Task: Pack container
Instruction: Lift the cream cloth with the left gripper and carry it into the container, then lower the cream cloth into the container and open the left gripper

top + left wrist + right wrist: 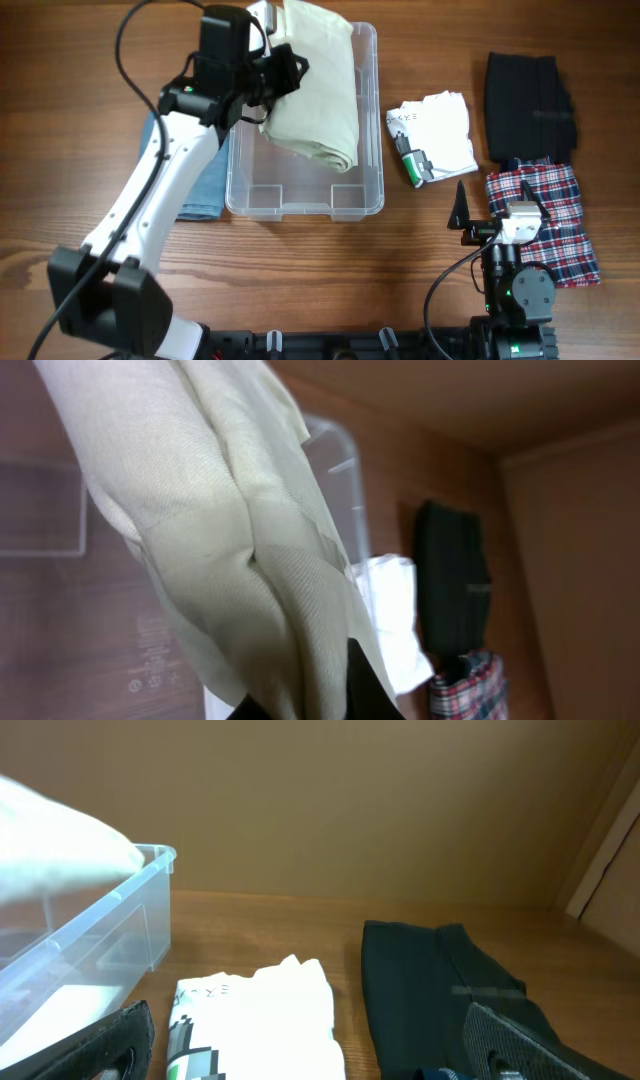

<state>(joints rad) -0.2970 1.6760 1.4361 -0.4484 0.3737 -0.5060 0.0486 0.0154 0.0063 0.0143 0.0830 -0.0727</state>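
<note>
The clear plastic container (365, 195) stands at the table's centre. A folded cream garment (315, 85) hangs over its far right part, partly inside. My left gripper (281, 72) is shut on the cream garment (230, 530) at its left edge, above the container (335, 460). My right gripper (497, 210) is open and empty near the front, right of the container (110, 935), over the plaid cloth's left edge.
A folded white printed shirt (432, 135) (255, 1020) lies right of the container. A black garment (530, 105) (440, 985) lies further right, a red plaid cloth (550, 225) in front of it. A blue denim piece (200, 190) lies left of the container under my left arm.
</note>
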